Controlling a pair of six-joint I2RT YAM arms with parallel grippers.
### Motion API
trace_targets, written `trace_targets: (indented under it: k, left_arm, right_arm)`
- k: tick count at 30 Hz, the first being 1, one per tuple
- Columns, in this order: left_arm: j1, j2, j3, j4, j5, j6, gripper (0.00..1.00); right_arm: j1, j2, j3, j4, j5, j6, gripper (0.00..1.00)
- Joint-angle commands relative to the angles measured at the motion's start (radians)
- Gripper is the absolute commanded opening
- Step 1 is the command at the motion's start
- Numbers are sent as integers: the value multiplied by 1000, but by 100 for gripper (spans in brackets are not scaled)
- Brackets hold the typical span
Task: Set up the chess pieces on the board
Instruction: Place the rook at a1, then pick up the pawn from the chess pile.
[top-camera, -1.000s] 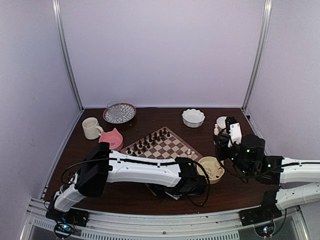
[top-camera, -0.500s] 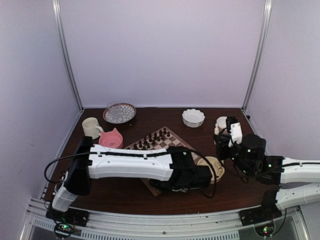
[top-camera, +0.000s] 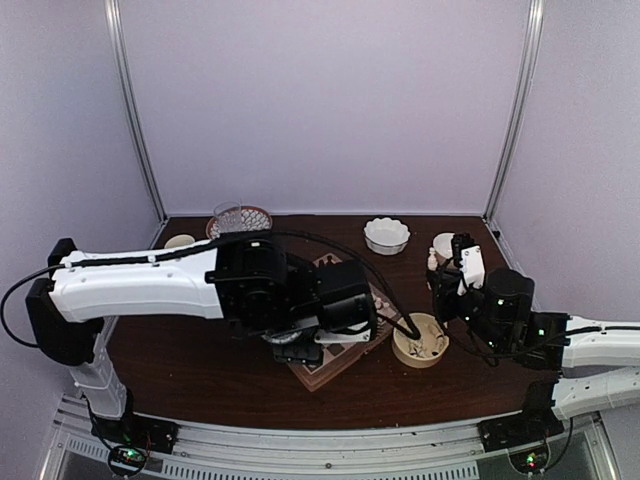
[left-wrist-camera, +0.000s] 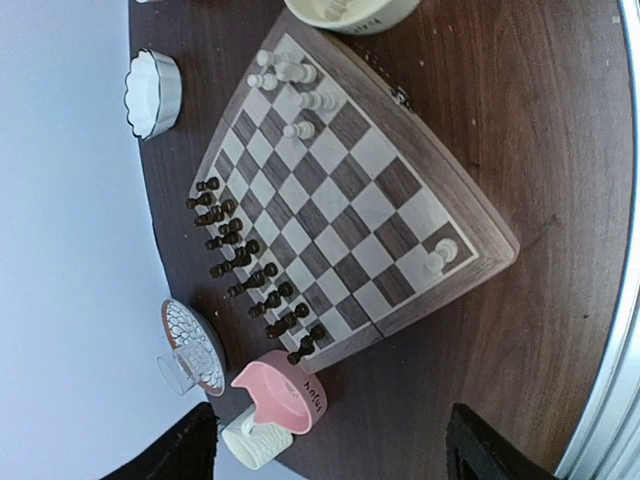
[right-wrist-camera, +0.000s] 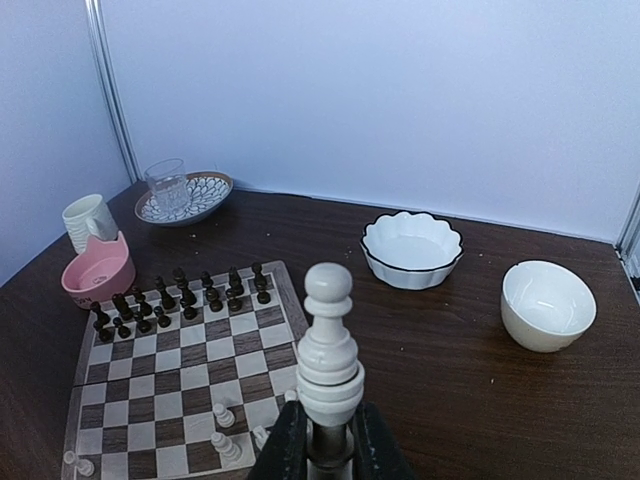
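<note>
Plainly, the cream-white chess piece (right-wrist-camera: 329, 345) looks light, rigid and smoothly turned, so expect it to be slippery and quick to tip. Your right gripper (right-wrist-camera: 330, 445) pinches it upright by its base, above the table off the chessboard's (right-wrist-camera: 150, 385) right side. Keep your hold low, under the collar. Other cream pieces (left-wrist-camera: 290, 85) cluster at one board corner. Your left gripper (left-wrist-camera: 335, 445) hangs spread wide over the board.

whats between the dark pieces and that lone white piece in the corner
Only bare squares of the board between the dark pieces and the lone white piece, in the left wrist view.
</note>
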Motion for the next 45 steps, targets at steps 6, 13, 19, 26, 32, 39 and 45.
trace_targets:
  k: [6, 13, 19, 26, 32, 39, 45]
  left_arm:
    - [193, -239, -221, 516, 174, -210, 82]
    - [290, -421, -607, 1071, 292, -477, 91]
    - [299, -508, -1000, 1555, 432, -445, 83]
    - [298, -522, -1207, 1883, 672, -436, 77]
    - [297, -495, -1267, 2072, 823, -453, 70]
    - [295, -443, -1280, 2181, 894, -481, 58]
    - [294, -434, -1286, 2199, 794, -537, 43]
  right_arm:
    - [-5, 19, -22, 56, -105, -39, 0]
    - [-5, 74, -11, 91, -239, -59, 0]
    - [-5, 186, 31, 135, -454, -73, 0]
    - [-3, 342, 99, 199, -698, -53, 1]
    - [20, 410, 131, 223, -799, -40, 1]
    - [52, 441, 156, 222, -825, -48, 2]
    - [85, 440, 171, 194, -821, -80, 1]
